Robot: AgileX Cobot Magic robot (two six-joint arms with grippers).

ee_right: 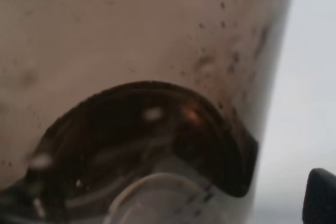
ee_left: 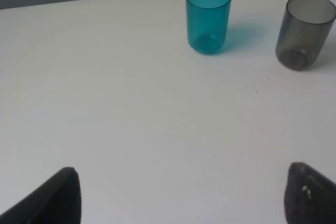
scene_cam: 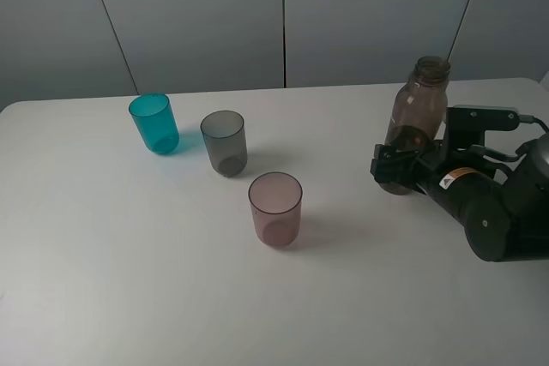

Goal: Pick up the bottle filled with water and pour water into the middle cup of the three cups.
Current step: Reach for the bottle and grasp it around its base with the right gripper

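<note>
One teal-blue cup (scene_cam: pixel 154 123), one grey cup (scene_cam: pixel 224 142), one pinkish cup (scene_cam: pixel 275 208), three in all, and one bottle (scene_cam: pixel 418 109).

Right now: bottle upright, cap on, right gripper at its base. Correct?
No: the bottle has no cap; the exterior high view shows its neck open. The rest holds: it stands upright with the right gripper at its base.

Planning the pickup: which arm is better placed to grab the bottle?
Right: the right gripper stands open at the base of the bottle; the left gripper, also open, faces the teal cup, far from it.
</note>
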